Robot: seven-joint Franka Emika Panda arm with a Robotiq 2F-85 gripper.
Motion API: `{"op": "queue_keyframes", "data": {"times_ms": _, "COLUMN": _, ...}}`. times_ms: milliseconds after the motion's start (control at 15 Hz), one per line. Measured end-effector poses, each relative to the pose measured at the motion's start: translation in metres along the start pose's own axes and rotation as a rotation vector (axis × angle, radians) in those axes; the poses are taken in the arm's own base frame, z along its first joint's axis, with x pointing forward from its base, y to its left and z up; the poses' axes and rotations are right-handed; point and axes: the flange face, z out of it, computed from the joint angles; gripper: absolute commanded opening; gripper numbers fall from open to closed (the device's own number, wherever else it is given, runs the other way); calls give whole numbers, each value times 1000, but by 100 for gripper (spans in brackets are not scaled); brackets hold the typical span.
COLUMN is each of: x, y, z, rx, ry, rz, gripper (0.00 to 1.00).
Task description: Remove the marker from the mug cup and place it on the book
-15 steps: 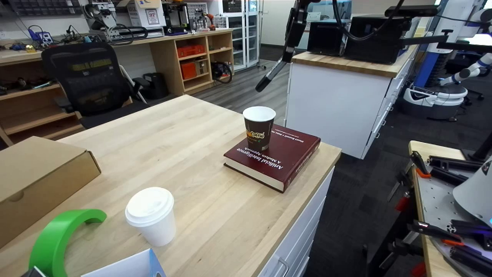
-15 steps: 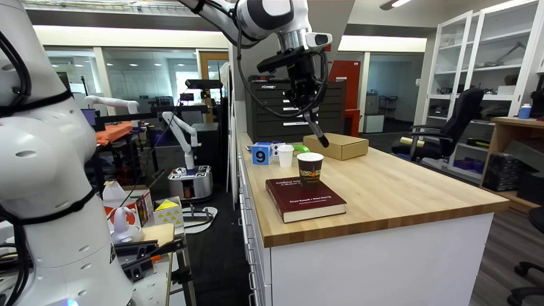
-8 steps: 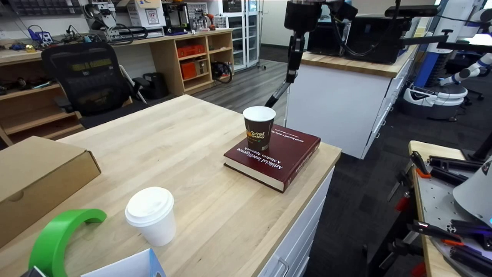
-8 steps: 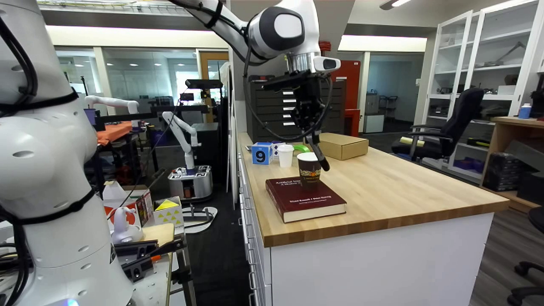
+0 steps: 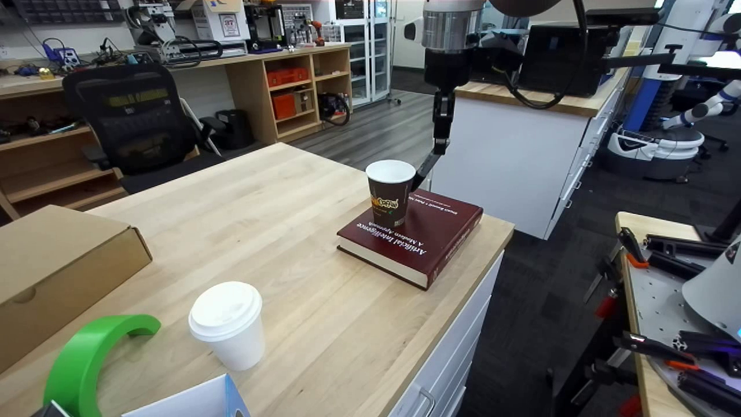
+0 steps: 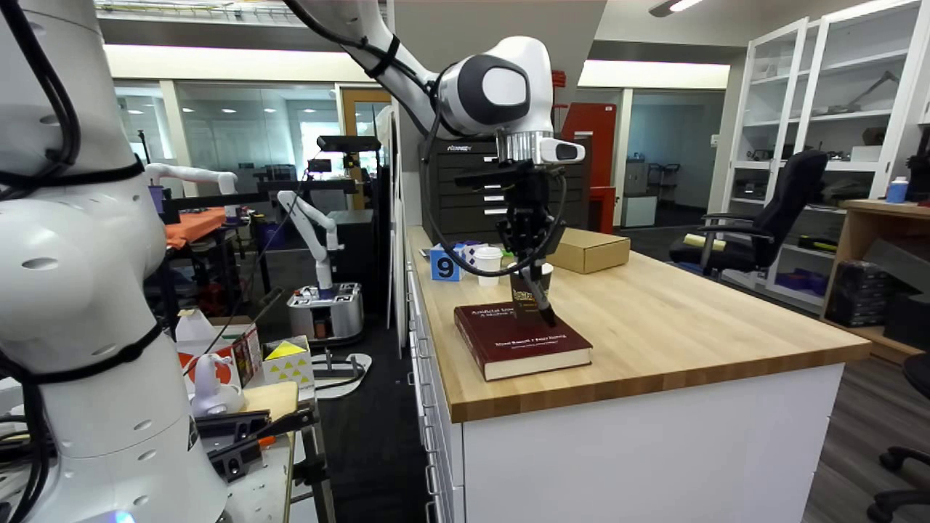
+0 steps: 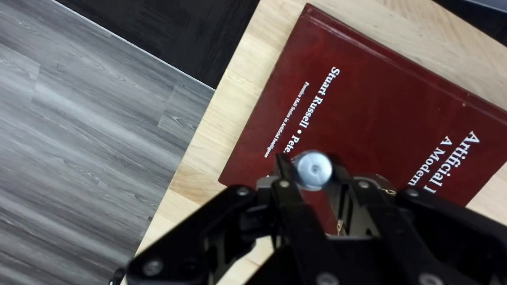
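The maroon book (image 5: 431, 246) lies flat near the table's corner, also in an exterior view (image 6: 519, 352) and the wrist view (image 7: 380, 99). The dark brown mug cup (image 5: 389, 202) stands upright on it; in an exterior view it is partly behind the marker (image 6: 519, 299). My gripper (image 5: 441, 143) is shut on the marker (image 5: 428, 165), which slants down beside the cup, dark tip low over the book. I cannot tell whether the tip touches the book. In the wrist view the marker's pale round end (image 7: 315, 169) sits between the fingertips (image 7: 310, 163).
A white lidded cup (image 5: 228, 327) stands farther along the table (image 5: 301, 289), with a green arch (image 5: 81, 365) and a brown cardboard box (image 5: 63, 255) beyond. A blue number box (image 6: 445, 263) stands behind. The table's edge runs close beside the book.
My gripper has come down with the marker. The marker's tip has gone from above cup-rim height to beside the cup, low over the book. The cup and book have not moved.
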Motion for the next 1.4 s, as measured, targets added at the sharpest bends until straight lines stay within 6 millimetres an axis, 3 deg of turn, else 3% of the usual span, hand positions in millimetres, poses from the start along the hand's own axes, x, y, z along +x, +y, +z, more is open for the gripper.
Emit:
{"op": "queue_keyframes", "data": {"times_ms": 467, "x": 3, "y": -2, "z": 21, "rx": -23, "ry": 10, "rz": 24, "gripper": 7}}
{"op": "queue_keyframes", "data": {"times_ms": 733, "x": 2, "y": -5, "z": 24, "rx": -32, "ry": 11, "rz": 15, "gripper": 7}}
{"op": "queue_keyframes", "data": {"times_ms": 1400, "x": -17, "y": -26, "z": 52, "rx": -21, "ry": -53, "rz": -22, "gripper": 7}}
